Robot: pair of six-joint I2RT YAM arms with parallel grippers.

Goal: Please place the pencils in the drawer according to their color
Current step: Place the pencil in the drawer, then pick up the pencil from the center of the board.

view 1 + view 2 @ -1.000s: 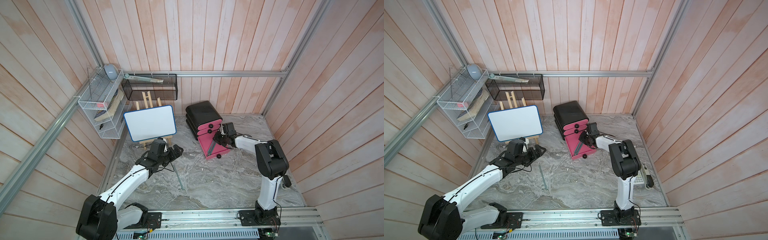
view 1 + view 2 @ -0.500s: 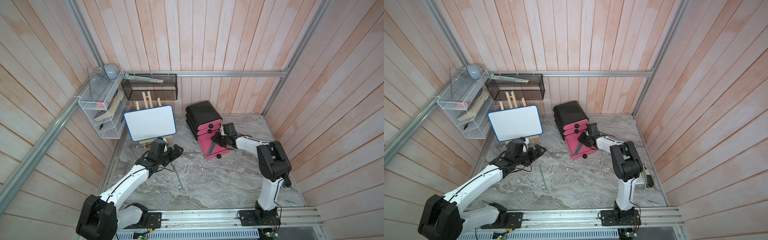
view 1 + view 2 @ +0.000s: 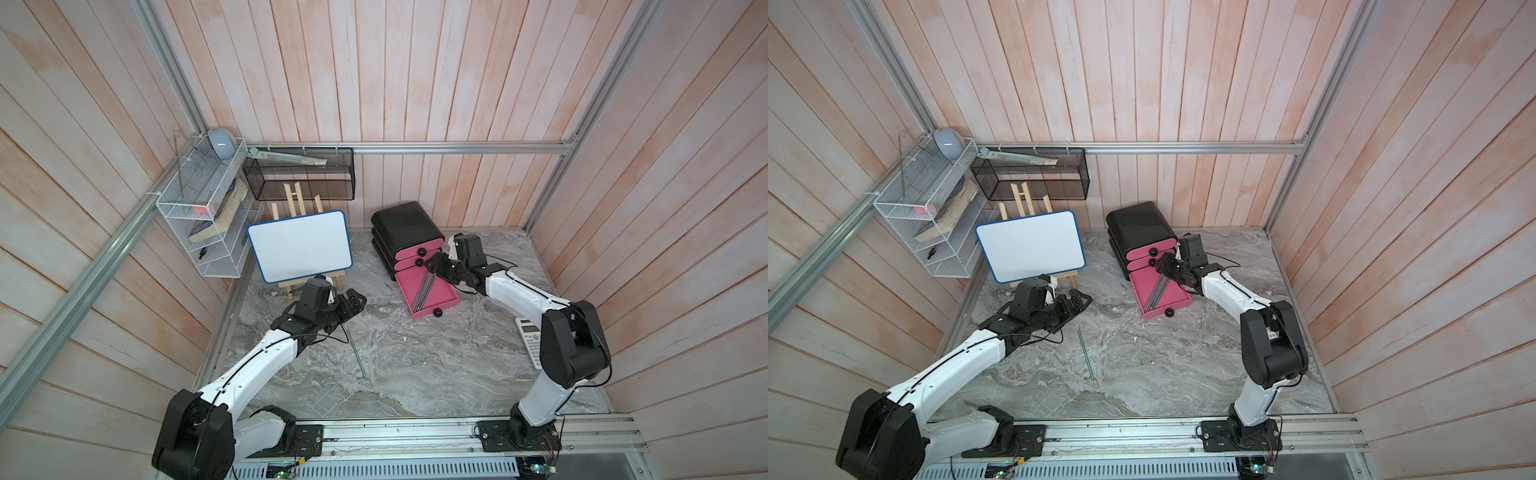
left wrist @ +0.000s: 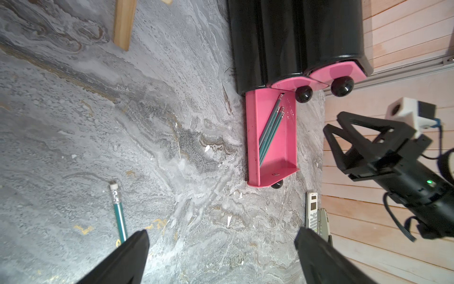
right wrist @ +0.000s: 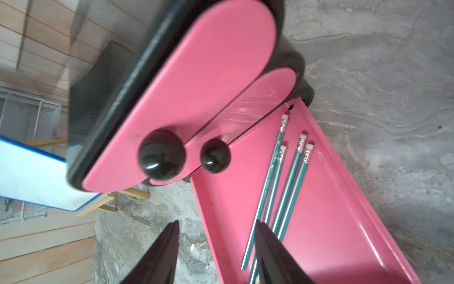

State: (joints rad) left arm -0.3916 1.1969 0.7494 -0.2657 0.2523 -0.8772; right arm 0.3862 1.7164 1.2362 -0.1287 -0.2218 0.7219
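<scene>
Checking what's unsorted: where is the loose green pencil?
In both top views the pencil lies on the table near the left gripper, left of the drawer.

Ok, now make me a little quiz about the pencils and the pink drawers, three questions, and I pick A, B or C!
1. Where is the loose pencil?
A in the black basket
B on the grey table
C on the whiteboard

2. How many pencils lie in the bottom drawer?
A two
B seven
C four

3. The bottom drawer is:
A pulled out
B shut
C upside down

Answers:
1 B: it lies flat on the table, apart from the drawer.
2 C: the right wrist view shows four eraser ends, all on teal pencils.
3 A: its pink tray sticks out, so you can see inside.
</scene>
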